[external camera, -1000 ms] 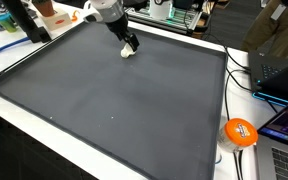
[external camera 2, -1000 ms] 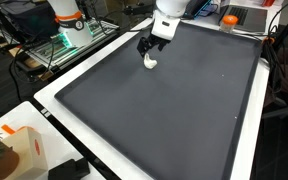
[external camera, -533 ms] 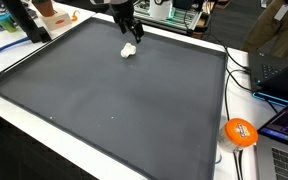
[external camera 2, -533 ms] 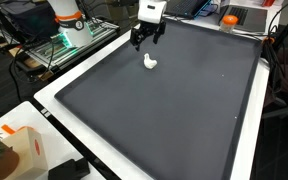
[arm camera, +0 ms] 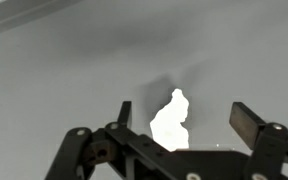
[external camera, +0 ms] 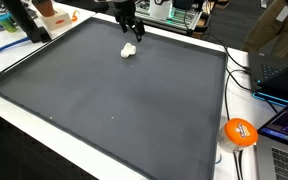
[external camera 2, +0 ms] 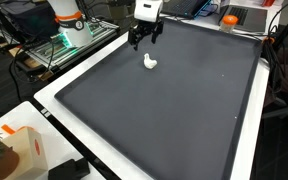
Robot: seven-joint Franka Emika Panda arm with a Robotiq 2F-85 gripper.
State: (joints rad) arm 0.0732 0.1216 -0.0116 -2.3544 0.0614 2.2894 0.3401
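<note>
Currently the black two-finger gripper (external camera: pixel 132 31) hangs with its jaws spread as wide as they go and nothing held between them. The small white lumpy object (external camera: pixel 129 51) lies straight below the fingertips, clearly apart from them, on the dark grey matte mat (external camera: pixel 134 110). The wrist view puts the object (arm camera: pixel 171 125) in the gap between the two fingers (arm camera: pixel 246 120), closer to one finger than to the other. Its long axis runs across the line joining the fingertips, narrower at the far end and broader at the near one. The surface is blown out white, so I cannot tell the material; the outline is irregular and rounded. The mat looks smooth, flat and slightly specked, bordered by a white tabletop (external camera 2: pixel 54 88). Both exterior views agree: gripper (external camera 2: pixel 144 42) above, object (external camera 2: pixel 150 63) beneath, no contact.
</note>
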